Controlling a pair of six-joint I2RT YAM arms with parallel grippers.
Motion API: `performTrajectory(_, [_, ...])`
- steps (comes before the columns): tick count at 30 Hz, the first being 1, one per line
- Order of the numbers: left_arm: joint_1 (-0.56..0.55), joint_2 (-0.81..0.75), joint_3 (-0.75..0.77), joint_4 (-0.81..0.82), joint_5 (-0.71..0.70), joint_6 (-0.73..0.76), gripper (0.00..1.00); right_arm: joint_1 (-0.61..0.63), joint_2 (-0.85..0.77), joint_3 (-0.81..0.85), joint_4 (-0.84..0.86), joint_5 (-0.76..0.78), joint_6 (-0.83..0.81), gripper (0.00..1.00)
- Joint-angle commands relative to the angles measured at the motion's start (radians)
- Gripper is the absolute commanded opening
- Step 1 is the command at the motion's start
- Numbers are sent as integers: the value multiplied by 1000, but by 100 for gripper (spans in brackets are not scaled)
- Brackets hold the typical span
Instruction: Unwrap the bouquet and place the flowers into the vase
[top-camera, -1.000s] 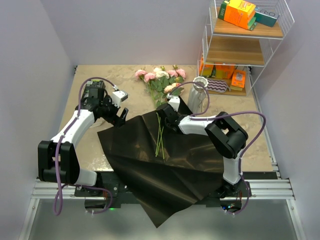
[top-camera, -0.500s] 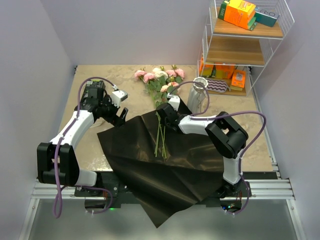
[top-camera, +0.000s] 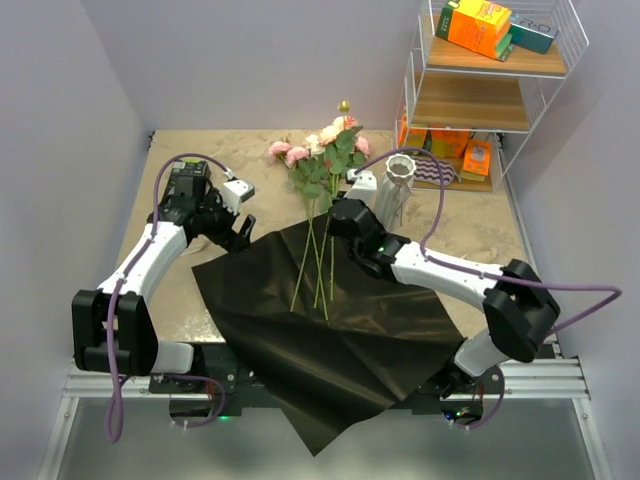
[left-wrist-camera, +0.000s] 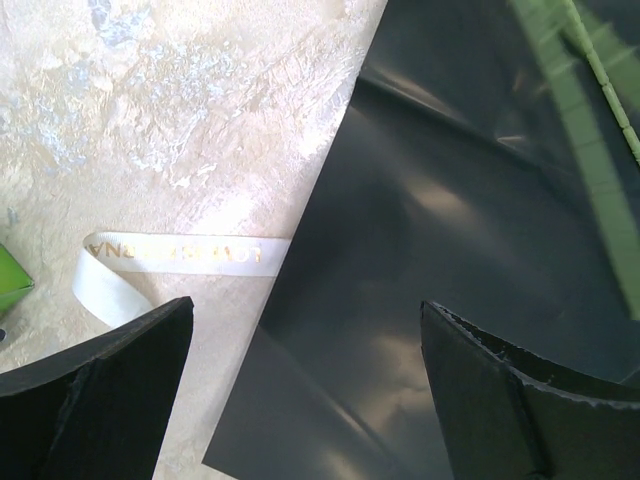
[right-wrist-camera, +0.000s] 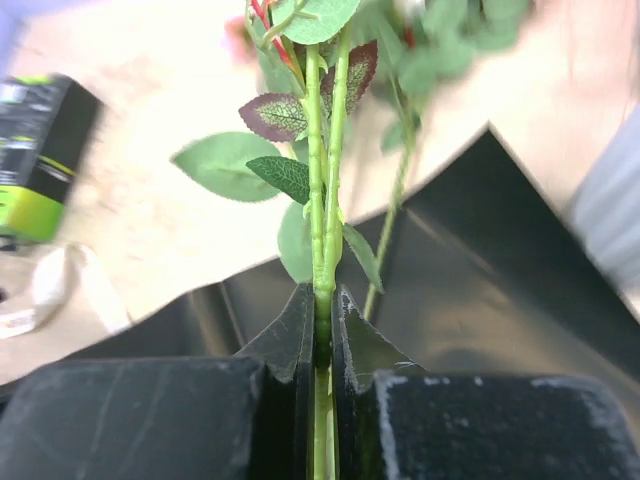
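Top: flowers, blooms far, stem ends near over black paper. R gripper pinches stems mid-length. Vase just right. L gripper at paper's left edge.
L wrist: L gripper spread wide; ribbon left.
R wrist: R gripper pressed on stems.

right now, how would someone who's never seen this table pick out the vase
Find the white wire shelf at the far right. Just left of its bottom tier, on the tabletop, stands the vase. It is the only white, ribbed upright vessel with a scalloped open rim, unlike the orange boxes beside it and the leafy flowers to its left.
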Motion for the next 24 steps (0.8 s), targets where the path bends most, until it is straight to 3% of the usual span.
performTrajectory(1, [3,-37,3,0,-2,28,99,55,-80,-48,190,118,-202,0])
performTrajectory(7, [3,-40,2,5,-12,35,99,105,-186,-69,435,176,-526,0])
performTrajectory(12, [3,-34,21,2,1,22,99,105,-261,-74,787,-7,-928,0])
performTrajectory(14, [3,-29,32,-2,6,20,99,102,-255,-18,843,-11,-1037,0])
performTrajectory(24, [4,-26,57,3,-15,22,99,-145,-155,240,964,-63,-1060,0])
